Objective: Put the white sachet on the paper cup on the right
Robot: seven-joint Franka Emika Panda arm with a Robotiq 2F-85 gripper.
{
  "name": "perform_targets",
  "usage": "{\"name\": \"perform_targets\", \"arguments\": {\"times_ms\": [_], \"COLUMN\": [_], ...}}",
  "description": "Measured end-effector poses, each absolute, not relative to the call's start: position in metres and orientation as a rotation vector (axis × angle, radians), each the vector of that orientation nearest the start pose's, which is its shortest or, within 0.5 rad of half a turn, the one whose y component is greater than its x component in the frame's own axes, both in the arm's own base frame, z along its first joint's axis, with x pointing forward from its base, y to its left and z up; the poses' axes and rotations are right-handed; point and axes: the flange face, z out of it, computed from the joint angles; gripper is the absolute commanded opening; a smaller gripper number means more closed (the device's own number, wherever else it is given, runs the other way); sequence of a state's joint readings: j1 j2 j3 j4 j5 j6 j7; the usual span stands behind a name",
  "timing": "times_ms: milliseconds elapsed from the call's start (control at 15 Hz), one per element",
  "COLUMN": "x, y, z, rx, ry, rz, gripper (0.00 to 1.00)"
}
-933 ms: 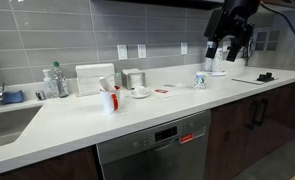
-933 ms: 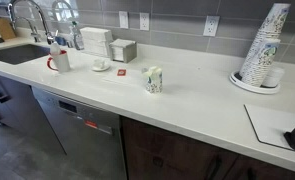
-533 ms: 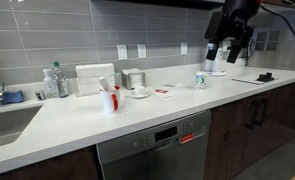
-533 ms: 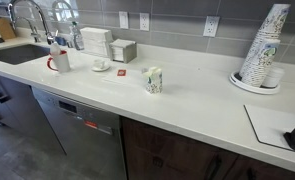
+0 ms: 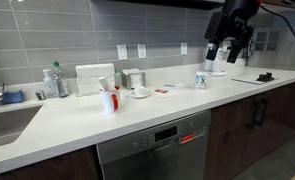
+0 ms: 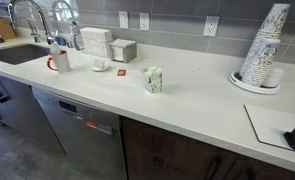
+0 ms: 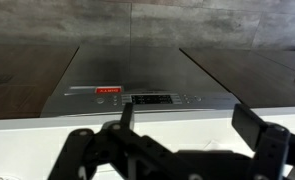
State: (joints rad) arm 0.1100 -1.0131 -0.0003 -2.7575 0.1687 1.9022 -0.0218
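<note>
End effector hangs open and empty (fingers spread wide in the wrist view) above the countertop; paper cup stands apart, lower.

Both exterior views reach me bright and evenly lit, seemingly from overhead, with only faint, soft shadows. The glossy white countertop is nearly washed out across the middle of the frame, and the grey tiled wall shows a mild sheen at upper left. My wrist view is much dimmer. Its upper half is murky brown, the stainless steel dishwasher front looks soft, and the black gripper along the bottom edge is a blurred, out-of-focus silhouette. Everything is low-resolution, and small objects are grainy.
</note>
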Motion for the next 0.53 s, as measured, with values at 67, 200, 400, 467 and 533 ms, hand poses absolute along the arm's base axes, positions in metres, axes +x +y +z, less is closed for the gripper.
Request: {"name": "perform_targets", "arguments": {"times_ms": [67,200,400,467,533], "x": [0.269,0.270,0.286,0.294,0.304], "y": [0.042,0.041,0.038,0.037,0.035], "z": [0.494,0.497,0.501,0.500,0.498], "rx": [-2.960,-2.965,-3.002,-3.023,-3.044], "ry": [-0.132,-0.131,-0.112,-0.109,-0.108], "rz": [-0.223,-0.237,-0.362,-0.405,-0.443], "gripper": [1.00,1.00,1.00,1.00,1.00]}}
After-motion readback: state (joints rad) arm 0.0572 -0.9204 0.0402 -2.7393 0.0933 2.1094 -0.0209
